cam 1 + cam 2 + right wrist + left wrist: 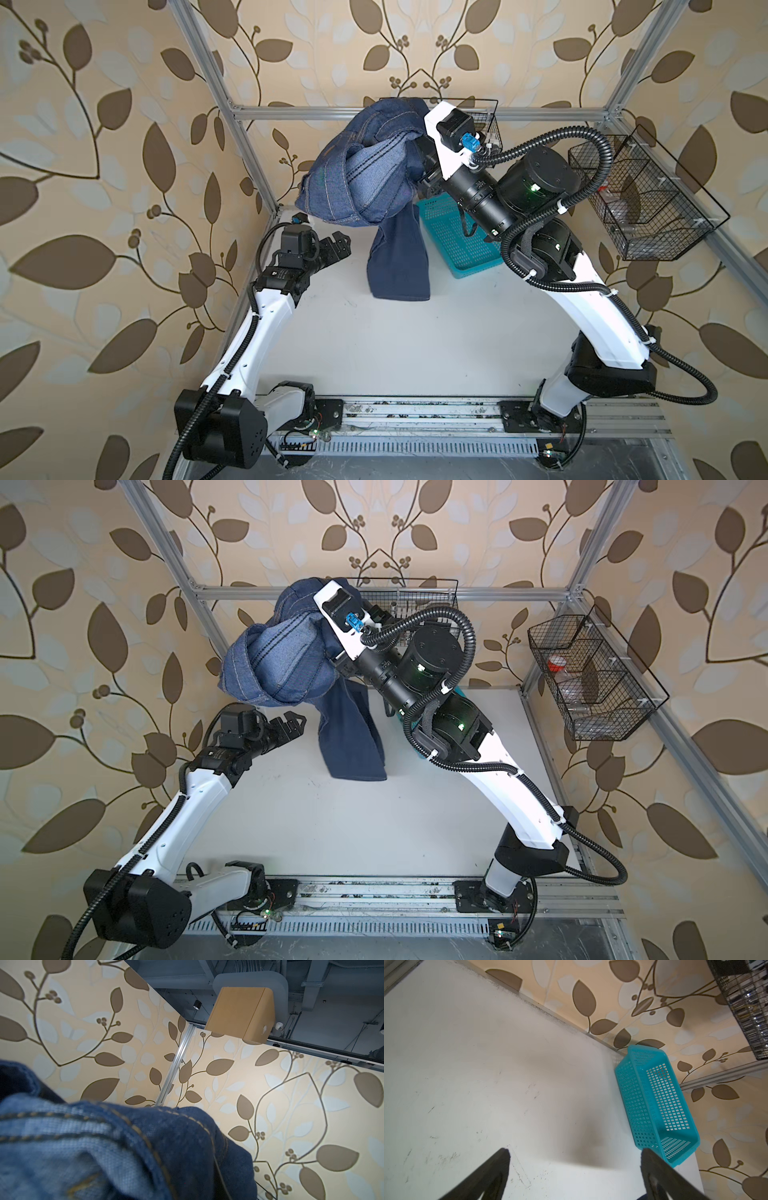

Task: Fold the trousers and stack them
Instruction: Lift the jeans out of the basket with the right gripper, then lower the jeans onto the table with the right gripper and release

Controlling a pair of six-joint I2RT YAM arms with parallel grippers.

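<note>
The trousers [361, 174] [282, 667] are dark blue denim with tan stitching, bunched into a bundle held high over the back of the table. One leg [399, 257] hangs down, and its hem is a little above the tabletop. My right gripper is shut on the trousers. Its fingers are buried in the denim [124, 1147], which fills the lower left of the right wrist view. My left gripper [338, 245] [297, 723] [575, 1154] stands open and low at the back left. It holds nothing and is a little left of the hanging leg.
A turquoise perforated basket [457, 245] [654, 1095] sits empty at the back of the white table [415, 340], right of the hanging leg. A black wire basket [644, 199] hangs on the right frame. Another wire basket [486, 120] hangs on the back rail.
</note>
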